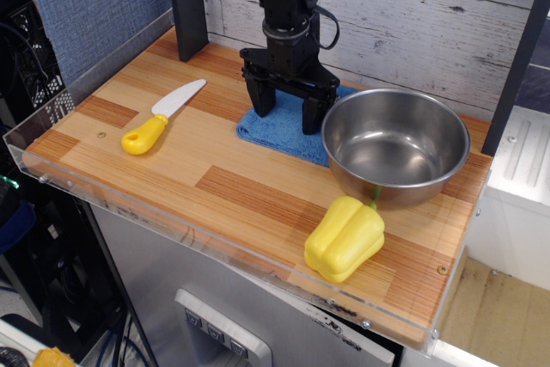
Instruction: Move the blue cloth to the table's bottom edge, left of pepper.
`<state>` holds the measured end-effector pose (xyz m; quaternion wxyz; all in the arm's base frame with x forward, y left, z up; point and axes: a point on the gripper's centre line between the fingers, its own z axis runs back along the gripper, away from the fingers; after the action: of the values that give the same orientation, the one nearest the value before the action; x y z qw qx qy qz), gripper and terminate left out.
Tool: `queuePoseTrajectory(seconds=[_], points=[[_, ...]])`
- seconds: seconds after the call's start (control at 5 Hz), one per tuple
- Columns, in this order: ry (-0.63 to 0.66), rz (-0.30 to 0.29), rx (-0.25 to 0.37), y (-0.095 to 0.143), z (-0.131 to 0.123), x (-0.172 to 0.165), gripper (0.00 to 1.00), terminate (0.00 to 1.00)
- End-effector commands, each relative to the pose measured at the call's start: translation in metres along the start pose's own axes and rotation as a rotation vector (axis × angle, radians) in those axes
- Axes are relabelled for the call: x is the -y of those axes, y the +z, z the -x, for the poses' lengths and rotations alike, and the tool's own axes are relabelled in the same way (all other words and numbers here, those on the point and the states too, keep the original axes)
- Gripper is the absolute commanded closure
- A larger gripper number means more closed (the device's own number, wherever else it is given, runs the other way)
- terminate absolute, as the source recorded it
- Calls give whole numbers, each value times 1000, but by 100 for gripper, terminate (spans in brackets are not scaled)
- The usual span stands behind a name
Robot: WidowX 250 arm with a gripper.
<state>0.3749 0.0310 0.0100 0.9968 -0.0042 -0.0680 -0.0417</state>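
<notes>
The blue cloth (pixel 288 131) lies flat at the back of the wooden table (pixel 215 186), against the left side of the steel bowl (pixel 397 143). My black gripper (pixel 288 113) stands over the cloth, fingers open and pointing down, tips on or just above the cloth's surface; I cannot tell if they touch. One finger is near the cloth's left edge, the other close to the bowl. The yellow pepper (pixel 344 236) lies near the table's front edge, right of centre, just in front of the bowl.
A yellow-handled toy knife (pixel 159 118) lies on the left part of the table. A dark post (pixel 187 6) stands at the back left. A clear acrylic rim (pixel 172 225) runs along the front edge. Bare board lies left of the pepper.
</notes>
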Motion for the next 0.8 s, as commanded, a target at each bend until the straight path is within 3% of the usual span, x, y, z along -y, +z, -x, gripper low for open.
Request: queuePoseTrajectory(seconds=[0.0, 0.6], points=[[1, -46, -38, 6, 8, -1, 0, 0], [-24, -129, -133, 17, 58, 2, 0, 0]])
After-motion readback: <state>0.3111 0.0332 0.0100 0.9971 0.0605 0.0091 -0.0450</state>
